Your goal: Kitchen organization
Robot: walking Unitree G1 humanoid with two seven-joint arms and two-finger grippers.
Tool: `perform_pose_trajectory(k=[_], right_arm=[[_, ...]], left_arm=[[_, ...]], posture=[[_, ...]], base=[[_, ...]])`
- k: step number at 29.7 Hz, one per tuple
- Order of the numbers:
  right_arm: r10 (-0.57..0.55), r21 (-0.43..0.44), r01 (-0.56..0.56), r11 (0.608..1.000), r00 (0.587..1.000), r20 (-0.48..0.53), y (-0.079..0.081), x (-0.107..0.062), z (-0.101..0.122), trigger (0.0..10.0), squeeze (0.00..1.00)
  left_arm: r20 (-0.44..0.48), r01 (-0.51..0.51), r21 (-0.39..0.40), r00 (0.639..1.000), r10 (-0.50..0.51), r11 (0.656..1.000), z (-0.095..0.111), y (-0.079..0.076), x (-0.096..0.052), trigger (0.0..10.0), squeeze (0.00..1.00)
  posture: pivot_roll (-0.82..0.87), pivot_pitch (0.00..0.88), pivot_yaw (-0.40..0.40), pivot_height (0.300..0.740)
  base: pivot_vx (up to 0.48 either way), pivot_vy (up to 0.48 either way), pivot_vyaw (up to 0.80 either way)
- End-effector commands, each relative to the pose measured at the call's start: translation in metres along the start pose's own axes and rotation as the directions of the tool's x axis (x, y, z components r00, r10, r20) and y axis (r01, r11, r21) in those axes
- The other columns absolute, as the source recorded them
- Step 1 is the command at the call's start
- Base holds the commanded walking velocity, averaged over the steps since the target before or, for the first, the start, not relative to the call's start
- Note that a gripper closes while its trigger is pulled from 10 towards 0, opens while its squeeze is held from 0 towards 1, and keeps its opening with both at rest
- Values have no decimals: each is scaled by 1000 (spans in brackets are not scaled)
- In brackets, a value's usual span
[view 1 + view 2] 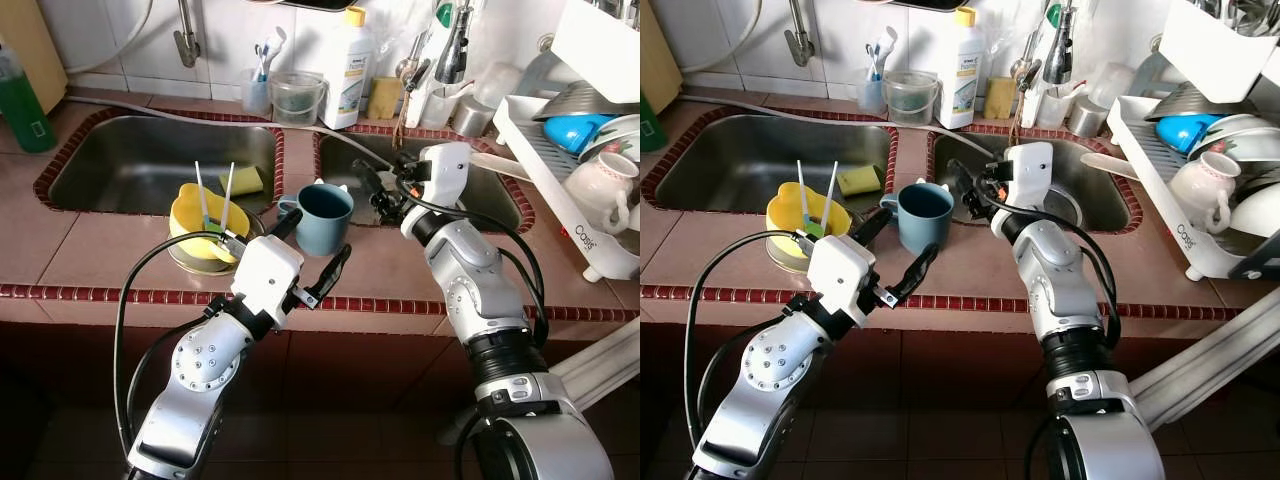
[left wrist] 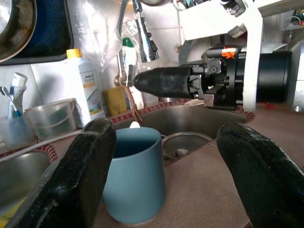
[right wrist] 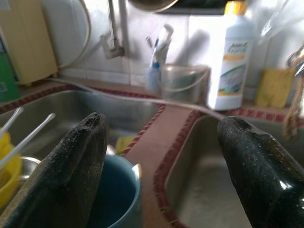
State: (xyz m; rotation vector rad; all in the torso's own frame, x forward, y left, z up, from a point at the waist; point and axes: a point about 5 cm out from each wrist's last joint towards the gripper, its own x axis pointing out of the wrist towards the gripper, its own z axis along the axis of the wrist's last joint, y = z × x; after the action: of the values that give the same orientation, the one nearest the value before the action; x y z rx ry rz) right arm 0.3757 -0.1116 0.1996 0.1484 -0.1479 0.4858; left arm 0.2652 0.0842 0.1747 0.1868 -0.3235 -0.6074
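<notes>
On the tiled surface (image 1: 100,250) between the two sinks, the blue mug (image 1: 323,217) stands upright and unheld, so the organization appears to be at an early stage. A yellow bowl (image 1: 195,222) with utensils sits just beside it, not yet put away. The left hand (image 1: 312,255), fingers spread open, reaches low toward the mug from the front edge. The right hand (image 1: 372,188), also open, hovers behind and to the right of the mug, over the right sink's basin.

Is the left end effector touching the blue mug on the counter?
Apart. In the left wrist view the left end effector is open, and bare counter shows between its right finger and the blue mug, which stands farther ahead.
</notes>
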Motion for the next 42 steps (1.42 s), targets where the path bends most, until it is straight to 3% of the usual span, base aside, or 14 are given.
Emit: perform_pose_trajectory(k=[1,22,42], right_arm=[[-4,24,4,1000,1000,-15,-2,-1,-1,10000,0],[-33,256,68,964,990,-136,-12,-1,-13,10000,0],[19,373,41,927,988,-154,-11,15,-2,10000,0]], left_arm=[[17,17,7,1000,-17,1000,5,-6,1,10000,0],[5,48,5,999,-48,999,3,-14,-6,10000,0],[16,41,5,999,-41,999,6,-12,-3,10000,0]], posture=[[-132,71,-124,740],[-129,78,-126,740],[-126,84,-122,740]], base=[[0,0,0],[0,0,0],[0,0,0]])
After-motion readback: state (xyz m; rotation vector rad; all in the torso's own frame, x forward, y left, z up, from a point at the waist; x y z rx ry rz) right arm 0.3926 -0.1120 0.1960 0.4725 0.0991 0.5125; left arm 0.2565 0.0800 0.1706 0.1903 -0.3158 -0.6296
